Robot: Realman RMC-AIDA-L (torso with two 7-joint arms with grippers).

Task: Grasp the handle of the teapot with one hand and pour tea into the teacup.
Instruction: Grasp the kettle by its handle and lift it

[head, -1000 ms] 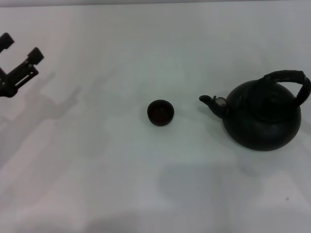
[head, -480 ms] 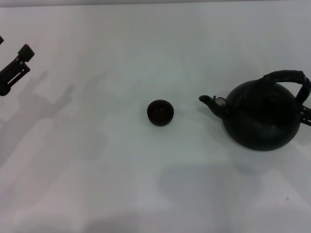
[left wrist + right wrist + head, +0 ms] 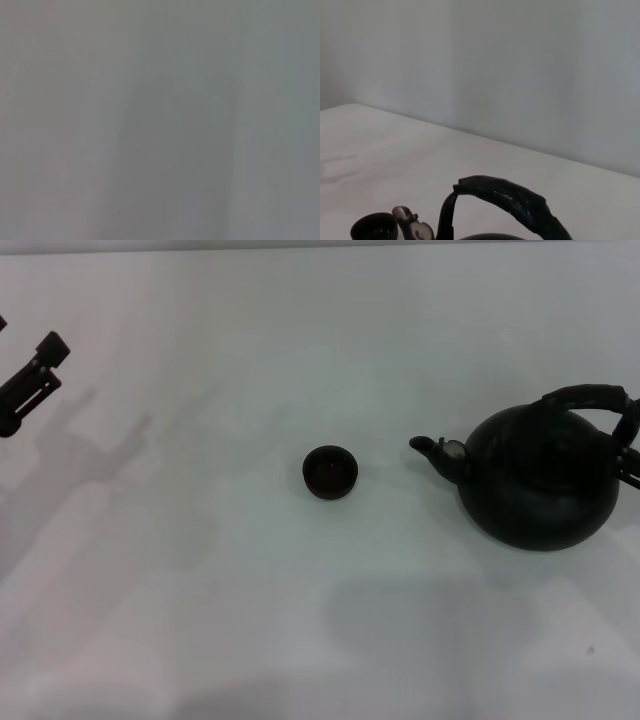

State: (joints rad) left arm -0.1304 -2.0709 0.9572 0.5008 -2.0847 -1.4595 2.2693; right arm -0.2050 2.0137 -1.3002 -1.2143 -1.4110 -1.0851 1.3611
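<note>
Now my right gripper point(image 3: 630, 468) has edged in beside the teapot's point(image 3: 540, 485) handle point(image 3: 590, 397), jaws unreadable; left gripper point(image 3: 25, 390) has pulled back, teacup point(image 3: 330, 471) waiting.

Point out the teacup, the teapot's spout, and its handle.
teacup point(image 3: 330, 471), head view, on its dark inside.
spout point(image 3: 437, 449), head view, near its pale tip.
handle point(image 3: 512, 195), right wrist view, on the top of the ribbed arch.

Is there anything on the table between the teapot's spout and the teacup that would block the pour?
Nothing visible: only bare table lies between the teapot spout and the teacup.
</note>
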